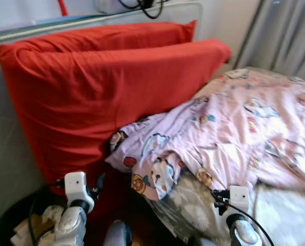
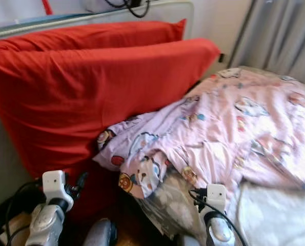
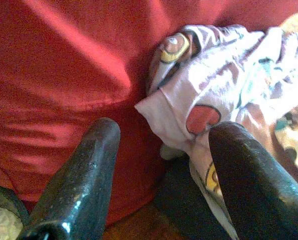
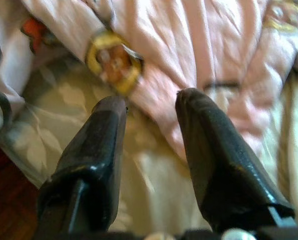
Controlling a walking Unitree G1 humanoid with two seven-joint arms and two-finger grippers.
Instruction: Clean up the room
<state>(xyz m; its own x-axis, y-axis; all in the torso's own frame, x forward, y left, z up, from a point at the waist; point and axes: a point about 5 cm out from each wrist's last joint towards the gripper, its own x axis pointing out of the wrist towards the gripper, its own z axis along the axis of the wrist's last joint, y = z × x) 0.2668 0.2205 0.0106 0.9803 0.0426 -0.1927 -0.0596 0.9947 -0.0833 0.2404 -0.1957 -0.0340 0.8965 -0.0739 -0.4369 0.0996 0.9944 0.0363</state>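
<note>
Left wrist view: the left gripper (image 3: 161, 150) is spread wide, empty, between red pillow (image 3: 63, 65) and pink blanket (image 3: 229, 75). The right gripper (image 4: 151, 107) is parted, ungrasping, above the blanket's edge.

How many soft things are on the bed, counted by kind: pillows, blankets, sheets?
Red pillows: 0
Pink cartoon blanket: 1
Leaf-pattern sheet under the blanket: 1
Total: 2

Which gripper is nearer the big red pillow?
Left. The left gripper points at the red pillow where the pink patterned blanket meets it; the right gripper hangs over that blanket, farther away.
</note>
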